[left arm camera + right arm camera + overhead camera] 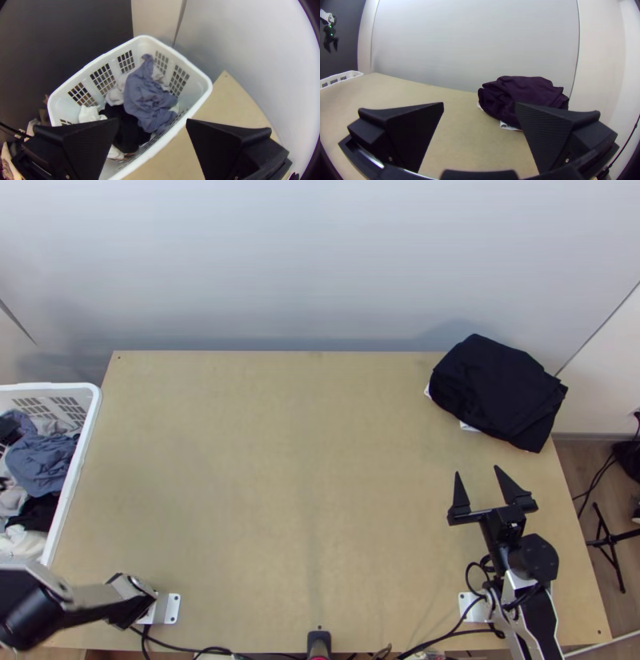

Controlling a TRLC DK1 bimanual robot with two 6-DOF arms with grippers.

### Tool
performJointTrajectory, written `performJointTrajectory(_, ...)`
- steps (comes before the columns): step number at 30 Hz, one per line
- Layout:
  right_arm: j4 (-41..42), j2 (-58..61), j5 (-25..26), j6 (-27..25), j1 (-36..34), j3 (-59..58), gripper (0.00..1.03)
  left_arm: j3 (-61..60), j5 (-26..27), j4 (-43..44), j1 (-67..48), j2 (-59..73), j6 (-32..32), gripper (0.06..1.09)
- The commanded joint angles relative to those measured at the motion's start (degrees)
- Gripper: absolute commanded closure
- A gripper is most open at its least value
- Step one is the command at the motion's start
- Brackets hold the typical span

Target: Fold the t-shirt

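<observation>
1. Right gripper [478,470]: fingers spread wide, tips apart, pointing toward the table's far side. Located over the right part of the table [280,460], on the near side of the dark cloth. Bare tabletop shows between the fingers in its wrist view.
2. Left gripper [152,120]: fingers likewise spread, a broad gap between the tips. Its wrist view looks down on the laundry basket [196,75]; the right wrist view has this gripper small, above and beyond the basket.
3. Dark cloth [496,388]: near the table's far right corner, just beyond the right gripper and apart from it. Lies folded in a thick, slightly uneven stack; reads dark purple in the right wrist view. White cloth [509,126] pokes out from beneath it.
4. Basket: white, slotted sides, at the table's left edge. Holds a bunched blue-grey cloth [146,96], with black cloth [128,128] and white cloth [89,113] beside it – all crumpled.
5. T-shirt: cannot tell which cloth it is; cloth lies at two sites, the far-right stack and the basket.
6. Periphery: black cables [192,649] run along the table's near edge; a pale wall [304,268] stands behind.
</observation>
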Motion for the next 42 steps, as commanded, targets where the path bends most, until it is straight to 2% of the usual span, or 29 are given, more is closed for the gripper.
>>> performJointTrajectory(1, 0.0, 0.0, 0.1, 0.0, 0.0, 0.0, 0.04, 4.3, 0.0, -5.0, 12.7, 10.9, 11.5, 0.11)
performJointTrajectory(7, 0.0, 0.0, 0.0, 0.0, 0.0, 0.0, 0.04, 2.1, 0.0, -6.9, 20.7, 16.0, 29.5, 0.11)
performJointTrajectory(11, 0.0, 0.0, 0.1, 0.0, 0.0, 0.0, 0.04, 1.7, 0.3, -10.0, 23.8, 20.3, 36.4, 0.11)
performJointTrajectory(14, 0.0, 0.0, 0.0, 0.0, 0.0, 0.0, 0.04, 0.7, 7.6, -10.4, 26.0, 22.5, 41.4, 0.11)
performJointTrajectory(15, 0.0, 0.0, 0.1, 0.0, 0.0, 0.0, 0.04, 0.4, 8.1, -10.4, 26.2, 23.6, 42.4, 0.11)
performJointTrajectory(19, 0.0, 0.0, 0.0, 0.0, 0.0, 0.0, 0.04, 0.1, 8.0, -8.9, 26.6, 28.1, 43.8, 0.11)
performJointTrajectory(24, 0.0, 0.0, 0.0, 0.0, 0.0, 0.0, 0.04, -0.1, 8.0, -1.0, 26.7, 32.3, 42.1, 0.11)
performJointTrajectory(31, 0.0, 0.0, 0.0, 0.0, 0.0, 0.0, 0.04, 0.1, 6.4, 4.7, 26.3, 36.3, 42.0, 0.11)
performJointTrajectory(37, 0.0, 0.0, 0.0, 0.0, 0.1, 0.0, 0.04, 1.8, 3.9, 5.7, 26.2, 41.4, 42.7, 0.11)
performJointTrajectory(38, 0.0, 0.0, 0.0, 0.0, 0.1, 0.0, 0.04, 2.1, 3.5, 5.8, 26.2, 42.0, 42.7, 0.12)
performJointTrajectory(39, 0.0, 0.0, 0.0, 0.0, 0.0, 0.0, 0.04, 2.0, 3.2, 5.8, 26.3, 42.4, 42.7, 0.19)
performJointTrajectory(42, 0.0, 0.0, 0.0, 0.0, 0.1, 0.0, 0.04, 1.8, 1.9, 6.6, 26.3, 43.8, 43.4, 0.50)
